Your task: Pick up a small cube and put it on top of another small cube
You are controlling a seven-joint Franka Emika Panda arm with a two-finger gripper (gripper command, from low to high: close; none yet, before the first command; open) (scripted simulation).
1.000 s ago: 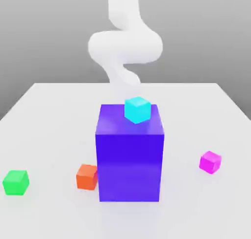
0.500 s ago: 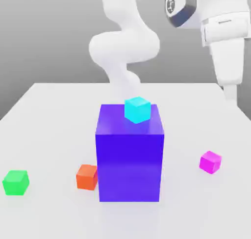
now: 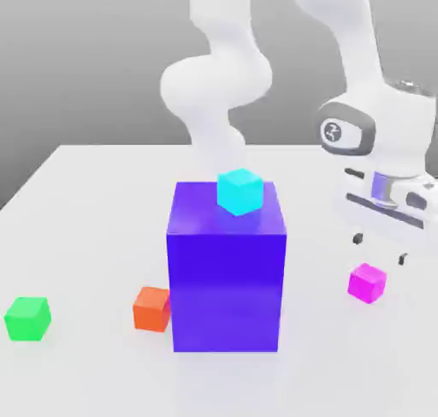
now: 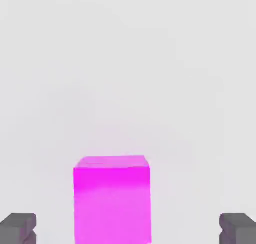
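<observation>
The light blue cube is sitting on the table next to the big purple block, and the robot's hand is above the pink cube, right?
Not quite. In the exterior view the light blue cube sits on top of the big purple block, not on the table. The gripper is indeed above the pink cube.

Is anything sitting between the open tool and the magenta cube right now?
Nothing. In the exterior view the tool hangs just above the magenta cube, with bare white table around it. The hand view shows the cube centred between the open fingertips.
</observation>
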